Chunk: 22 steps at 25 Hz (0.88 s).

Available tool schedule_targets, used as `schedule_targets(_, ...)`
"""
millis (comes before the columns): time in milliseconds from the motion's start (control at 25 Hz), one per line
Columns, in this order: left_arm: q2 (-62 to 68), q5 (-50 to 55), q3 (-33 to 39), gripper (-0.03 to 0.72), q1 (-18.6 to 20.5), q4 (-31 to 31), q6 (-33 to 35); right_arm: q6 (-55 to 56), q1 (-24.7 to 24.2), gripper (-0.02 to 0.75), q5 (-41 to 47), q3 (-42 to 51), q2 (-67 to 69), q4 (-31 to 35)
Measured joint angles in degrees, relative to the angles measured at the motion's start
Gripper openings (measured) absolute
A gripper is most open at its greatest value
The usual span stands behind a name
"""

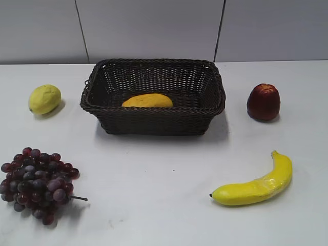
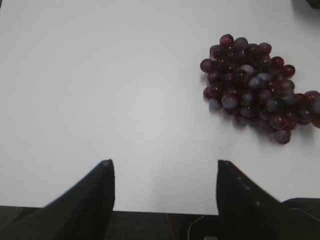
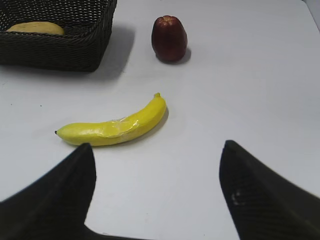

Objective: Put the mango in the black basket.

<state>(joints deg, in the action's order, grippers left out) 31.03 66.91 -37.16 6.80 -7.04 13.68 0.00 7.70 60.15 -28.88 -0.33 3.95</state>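
The orange-yellow mango (image 1: 147,100) lies inside the black basket (image 1: 154,119) at the middle back of the table. It also shows in the right wrist view (image 3: 35,28), in the basket (image 3: 60,50) at the top left. My left gripper (image 2: 163,162) is open and empty over bare table near the front edge. My right gripper (image 3: 157,145) is open and empty, just in front of the banana. Neither gripper shows in the exterior view.
A lemon (image 1: 44,99) lies left of the basket. Dark red grapes (image 1: 37,183) (image 2: 257,87) lie front left. A red apple (image 1: 263,102) (image 3: 169,38) stands right of the basket. A banana (image 1: 256,183) (image 3: 115,125) lies front right.
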Motion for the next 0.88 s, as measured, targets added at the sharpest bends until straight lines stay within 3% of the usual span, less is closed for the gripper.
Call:
schedule_targets(120,-3.9,-0.4,4.8,0.487,0.0,-0.1,0.0,0.0,0.0,0.587,0.0,0.0,0.0,0.0)
schedule_targets(360,-12.3,-5.6,7.4,0.487,0.0,-1.0,0.0,0.0,0.0,0.587,0.0,0.0,0.0,0.0)
schedule_targets(880,-30.8,-6.5,7.8,0.487,0.0,-1.0,0.0,0.0,0.0,0.587,0.0,0.0,0.0,0.0)
